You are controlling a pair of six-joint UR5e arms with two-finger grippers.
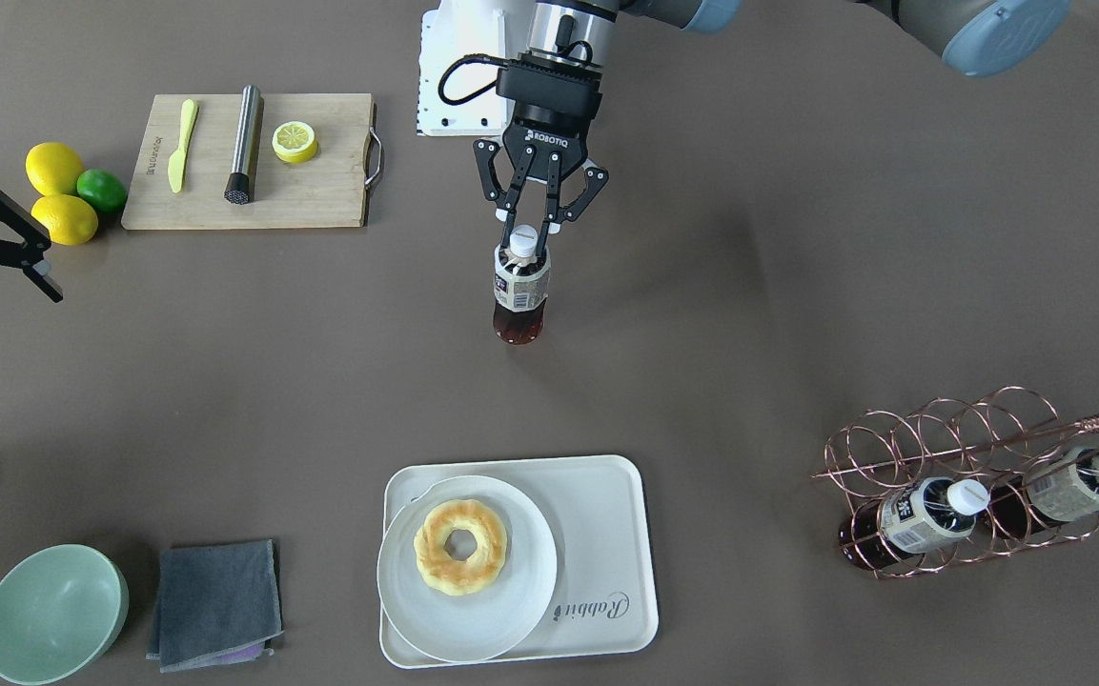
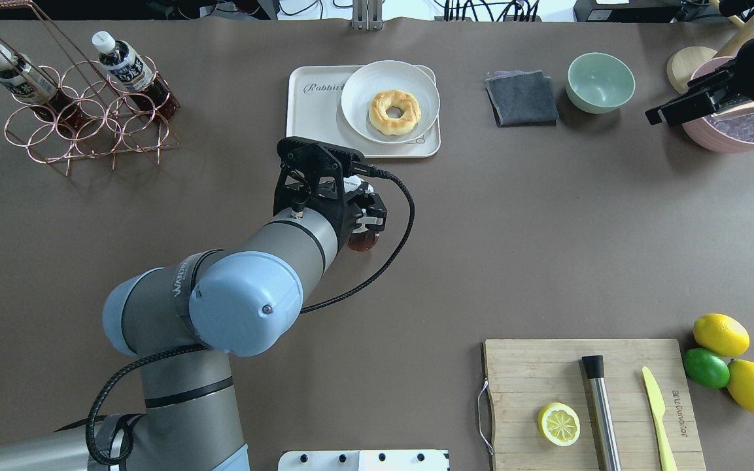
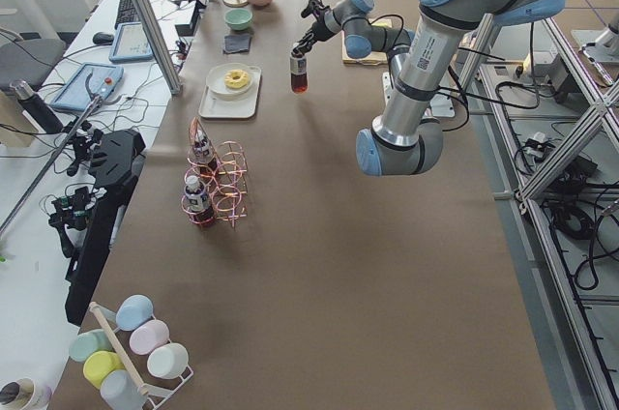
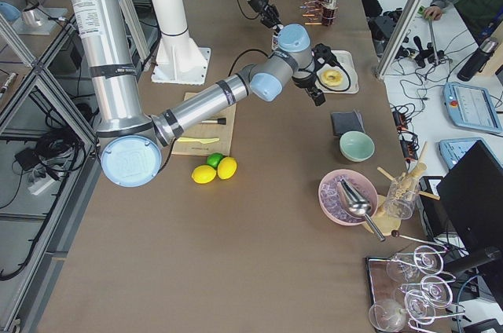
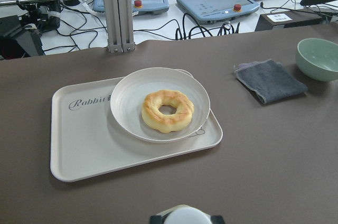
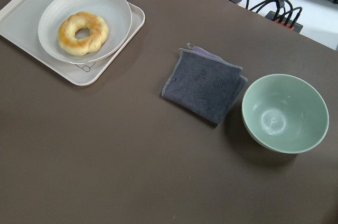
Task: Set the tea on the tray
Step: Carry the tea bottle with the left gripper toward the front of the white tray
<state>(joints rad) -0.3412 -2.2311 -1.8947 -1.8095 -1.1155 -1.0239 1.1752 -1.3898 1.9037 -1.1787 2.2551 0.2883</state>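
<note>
The tea (image 1: 519, 291), a small bottle of dark liquid with a white cap, hangs upright from my left gripper (image 1: 523, 238), which is shut on its cap over the middle of the table. Its base shows below the wrist in the overhead view (image 2: 362, 241), and its cap shows at the bottom edge of the left wrist view (image 5: 186, 216). The white tray (image 1: 606, 534) lies beyond it, apart from the bottle, and its "Rabbit" end is bare (image 5: 90, 145). My right gripper (image 1: 49, 272) is open and empty, far off by the lemons.
A round plate (image 1: 501, 610) with a doughnut (image 1: 460, 546) covers about half of the tray. A copper rack (image 1: 940, 448) holds two more bottles (image 1: 930, 510). A grey cloth (image 1: 217, 600), a green bowl (image 1: 53, 615), a cutting board (image 1: 249, 205) and lemons (image 1: 53, 167) lie around.
</note>
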